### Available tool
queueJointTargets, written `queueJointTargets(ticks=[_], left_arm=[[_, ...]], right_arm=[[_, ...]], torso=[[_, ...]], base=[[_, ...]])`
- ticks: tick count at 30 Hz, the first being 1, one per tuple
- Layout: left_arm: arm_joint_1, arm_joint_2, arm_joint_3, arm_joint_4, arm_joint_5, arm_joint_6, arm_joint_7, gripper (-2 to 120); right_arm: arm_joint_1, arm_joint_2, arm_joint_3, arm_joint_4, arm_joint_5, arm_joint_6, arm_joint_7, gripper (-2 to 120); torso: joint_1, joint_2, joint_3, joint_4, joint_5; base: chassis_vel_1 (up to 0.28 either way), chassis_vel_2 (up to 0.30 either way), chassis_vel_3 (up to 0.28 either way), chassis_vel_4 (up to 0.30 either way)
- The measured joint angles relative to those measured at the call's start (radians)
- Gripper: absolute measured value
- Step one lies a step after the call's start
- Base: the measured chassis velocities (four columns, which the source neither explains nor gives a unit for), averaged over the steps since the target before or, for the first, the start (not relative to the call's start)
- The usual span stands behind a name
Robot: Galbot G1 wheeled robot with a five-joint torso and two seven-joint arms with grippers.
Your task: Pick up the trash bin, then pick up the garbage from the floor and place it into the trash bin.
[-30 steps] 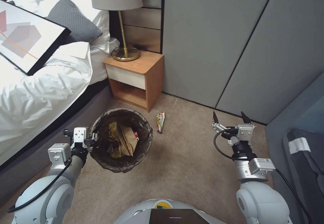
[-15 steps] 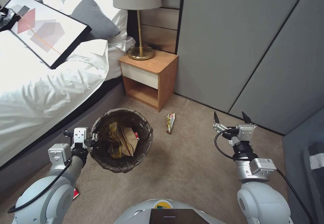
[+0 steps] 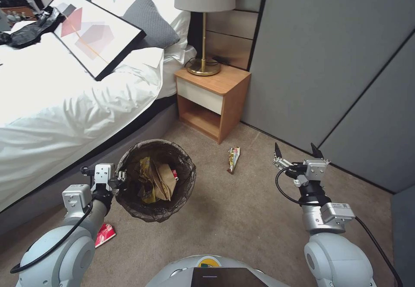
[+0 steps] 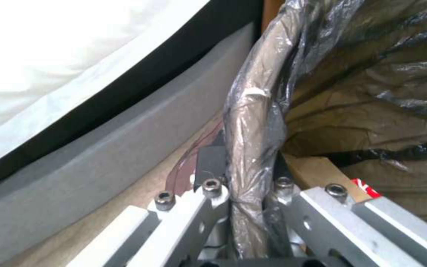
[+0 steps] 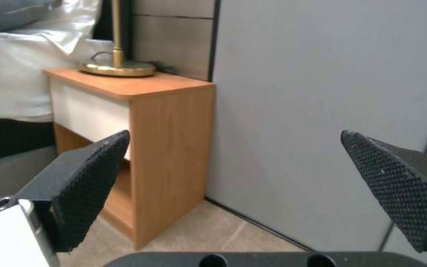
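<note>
Where the left gripper (image 3: pixel 121 176) is clamped on the trash bin (image 3: pixel 155 179) rim, its fingertips are mostly buried under crinkly dark bag film, seen closer in the left wrist view (image 4: pixel 245 174). Crumpled yellow and brown wrappers (image 3: pixel 156 181) are piled inside the bin. A red packet (image 3: pixel 105 234) is half hidden behind that arm on the carpet (image 3: pixel 242 218). Further right, a wrapper (image 3: pixel 233 159) lies flat, and the right gripper (image 3: pixel 298 151) is held wide open, empty, textured pads (image 5: pixel 92 185) apart.

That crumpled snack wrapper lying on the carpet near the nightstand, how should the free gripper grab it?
Probably from straight above, pinching across the narrow middle of the wrapper: it lies flat and long on the floor. The open right gripper is empty.
</note>
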Motion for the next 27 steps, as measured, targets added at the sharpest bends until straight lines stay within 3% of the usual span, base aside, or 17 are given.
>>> queueJointTargets(ticks=[27], left_arm=[[0.012,-0.004,0.001,0.000,-0.002,-0.032,-0.007,2]], right_arm=[[0.017,-0.005,0.012,-0.022,0.023,-0.029,0.009,100]], torso=[[0.000,0.000,0.000,-0.0001,0.0000]], base=[[0.022,0.021,0.021,0.023]])
